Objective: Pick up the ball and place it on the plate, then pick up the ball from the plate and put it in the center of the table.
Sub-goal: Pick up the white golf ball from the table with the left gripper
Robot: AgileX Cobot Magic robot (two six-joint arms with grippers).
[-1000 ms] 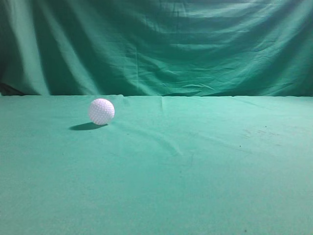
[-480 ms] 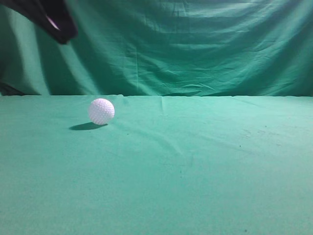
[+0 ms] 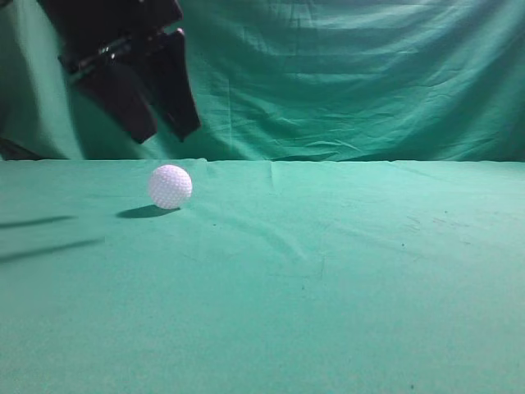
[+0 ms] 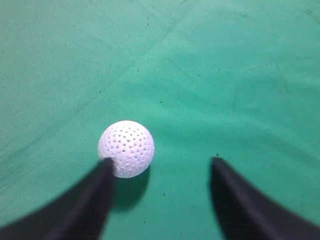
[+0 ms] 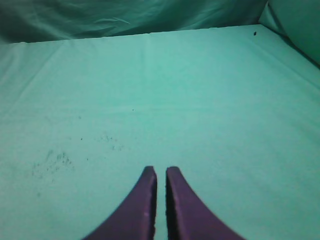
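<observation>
The white dimpled ball [image 3: 170,186] rests on the green cloth table [image 3: 328,271] at the left. It also shows in the left wrist view [image 4: 126,148]. My left gripper [image 3: 168,131] hangs open and empty above the ball, its two dark fingers apart. In the left wrist view the gripper [image 4: 161,162] has its left finger overlapping the ball's lower edge. My right gripper [image 5: 161,171] is shut and empty over bare cloth; it does not show in the exterior view. No plate is in view.
A draped green backdrop curtain [image 3: 344,74] hangs behind the table's far edge. The cloth has soft wrinkles and a few dark specks [image 5: 52,160]. The table's far right corner [image 5: 260,27] shows in the right wrist view.
My left gripper has come down from the upper left corner toward the ball, and its shadows now fall on the cloth at far left. The ball has not moved.
</observation>
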